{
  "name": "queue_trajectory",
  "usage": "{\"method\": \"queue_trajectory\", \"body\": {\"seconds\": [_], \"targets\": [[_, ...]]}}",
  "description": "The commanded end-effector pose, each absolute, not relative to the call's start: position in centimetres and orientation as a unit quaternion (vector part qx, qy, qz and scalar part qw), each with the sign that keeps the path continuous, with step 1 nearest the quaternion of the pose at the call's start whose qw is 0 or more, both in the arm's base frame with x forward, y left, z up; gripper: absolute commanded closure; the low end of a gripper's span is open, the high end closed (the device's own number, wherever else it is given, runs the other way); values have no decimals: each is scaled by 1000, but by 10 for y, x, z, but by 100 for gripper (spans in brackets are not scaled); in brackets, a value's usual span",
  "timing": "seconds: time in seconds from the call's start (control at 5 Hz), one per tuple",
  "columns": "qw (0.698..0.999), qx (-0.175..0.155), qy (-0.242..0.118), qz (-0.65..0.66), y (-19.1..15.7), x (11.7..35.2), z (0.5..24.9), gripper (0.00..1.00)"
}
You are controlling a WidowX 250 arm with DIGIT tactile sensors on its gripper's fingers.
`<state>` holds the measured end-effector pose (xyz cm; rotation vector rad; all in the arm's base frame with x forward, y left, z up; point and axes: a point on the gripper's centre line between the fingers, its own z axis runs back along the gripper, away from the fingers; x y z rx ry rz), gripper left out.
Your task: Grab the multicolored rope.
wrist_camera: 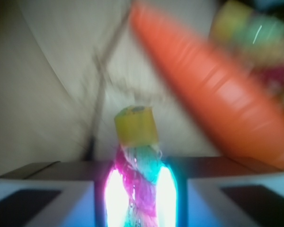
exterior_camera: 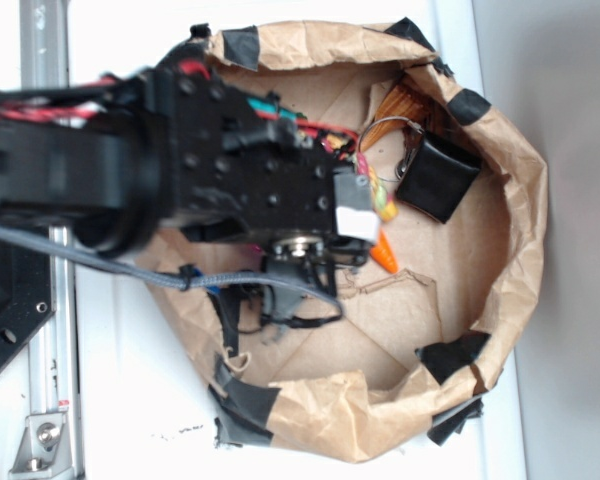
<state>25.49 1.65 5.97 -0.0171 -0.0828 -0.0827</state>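
where the fingers (wrist_camera: 137,198) pinch: twisted pink-green multicolored rope (wrist_camera: 138,182), yellow-capped end

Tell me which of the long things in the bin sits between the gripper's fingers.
The multicolored rope, twisted pink and green strands with a yellow end; the smooth orange carrot lies off to the side.

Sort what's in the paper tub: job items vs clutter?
Job:
- multicolored rope, sitting between the claw fingers in the wrist view
- claw itself, closed around the rope

Just lying about:
- orange toy carrot, beside the rope
- black box
- thin orange wires
- brown paper tub holding it all
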Motion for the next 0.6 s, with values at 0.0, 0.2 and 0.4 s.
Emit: {"method": "queue_trajectory", "body": {"seconds": [0.0,0.2,0.4], "targets": [[995,-21,-94,37,32,275,170,100],[995,6,-91,32,16,277,204,100],[994,27,-97,35,2,277,205,100]]}}
